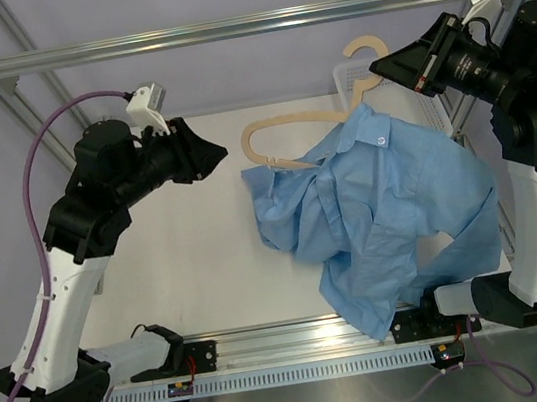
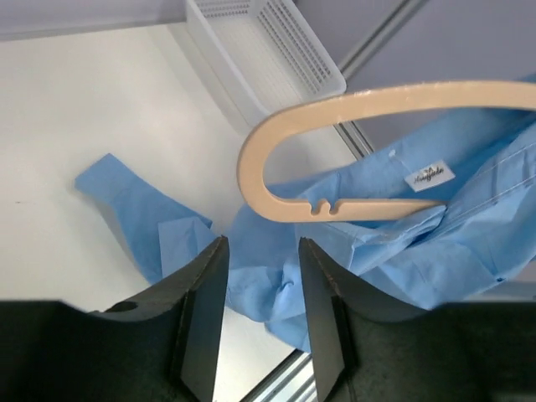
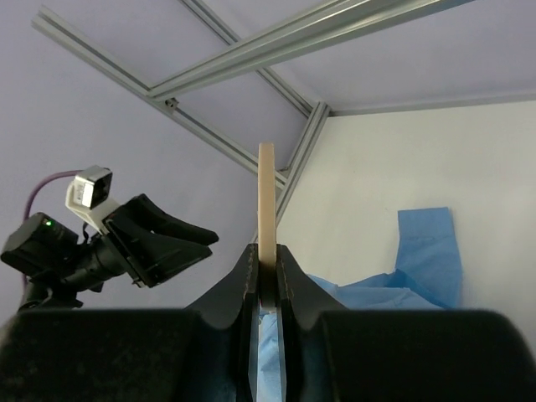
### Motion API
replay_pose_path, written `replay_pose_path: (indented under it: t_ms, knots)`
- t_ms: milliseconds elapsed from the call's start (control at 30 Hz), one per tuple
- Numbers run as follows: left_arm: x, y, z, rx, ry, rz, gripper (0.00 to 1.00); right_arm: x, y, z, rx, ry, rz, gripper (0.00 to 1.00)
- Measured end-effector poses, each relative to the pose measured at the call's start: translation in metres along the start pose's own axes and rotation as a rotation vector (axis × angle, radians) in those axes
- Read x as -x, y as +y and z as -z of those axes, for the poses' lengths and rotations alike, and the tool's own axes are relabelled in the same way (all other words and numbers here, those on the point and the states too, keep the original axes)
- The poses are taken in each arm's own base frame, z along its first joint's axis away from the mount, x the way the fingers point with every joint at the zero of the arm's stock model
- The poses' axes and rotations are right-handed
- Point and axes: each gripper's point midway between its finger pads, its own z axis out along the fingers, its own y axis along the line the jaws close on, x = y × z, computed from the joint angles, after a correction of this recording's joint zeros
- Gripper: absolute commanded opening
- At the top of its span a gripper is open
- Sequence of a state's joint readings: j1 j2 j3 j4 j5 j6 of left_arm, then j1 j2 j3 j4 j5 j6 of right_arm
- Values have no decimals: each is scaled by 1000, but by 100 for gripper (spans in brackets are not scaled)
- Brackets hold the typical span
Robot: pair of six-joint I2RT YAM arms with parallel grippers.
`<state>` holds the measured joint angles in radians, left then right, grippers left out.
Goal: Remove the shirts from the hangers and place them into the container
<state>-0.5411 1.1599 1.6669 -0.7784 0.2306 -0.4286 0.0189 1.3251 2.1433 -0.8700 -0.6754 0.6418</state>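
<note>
Closest to the lens on my left wrist feed are the left gripper's (image 2: 262, 244) two black fingers (image 2: 205, 285), standing moderately apart with nothing between them, only blue cloth and table showing through the gap. From overhead, that arm rises from its base, bends at the elbow and points its claw rightward, level with the table, its tip just short of the hanger's (image 1: 282, 120) bare rounded end but not touching it. On the other side, the right arm stands tall and folds its forearm back toward the left; the right gripper (image 3: 266, 255) is pinched tight on the thin edge of the wood, holding the hanger aloft by its hook. The shirt (image 1: 379, 195) is half off: its collar part hangs from the hanger's right half, while the rest spills in a crumpled heap across the table (image 1: 187, 264), one tail reaching the near rail. The container (image 2: 276, 50) sits at the far right corner, behind the hook, with no cloth in it.
</note>
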Motion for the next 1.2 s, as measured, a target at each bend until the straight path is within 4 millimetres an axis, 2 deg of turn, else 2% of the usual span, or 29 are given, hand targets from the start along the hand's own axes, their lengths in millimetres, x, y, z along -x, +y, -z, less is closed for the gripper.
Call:
replay_pose_path:
  t_ms: [33,100,167,233,367,467,633,733,933,1200]
  knots:
    - [3,0,3,19,-9,35,26,-2,-1,-1,-6,1,12,0]
    - [6,0,5,46,-12,107,21,-5,-1,-2,-11,5,40,0]
    - [10,-5,4,55,-18,194,31,-10,2,-5,-10,9,75,0]
    - [11,-11,1,52,-16,273,34,-15,4,-7,-21,3,115,0]
    - [13,-34,-14,13,11,403,36,-28,0,-13,-55,-9,188,0]
    - [12,-42,-23,-7,18,514,40,-35,-14,-18,-113,-26,230,0]
    - [10,-51,-40,-56,27,712,41,-36,-40,-27,-201,-42,273,0]
    - [-5,-50,-56,-71,54,852,41,-34,-46,-30,-224,-46,287,0]
    - [-38,-51,-87,-84,117,1076,43,-32,-44,-32,-213,-52,305,0]
    - [-20,-68,-111,-176,97,1195,43,-30,-41,-38,-204,-44,330,0]
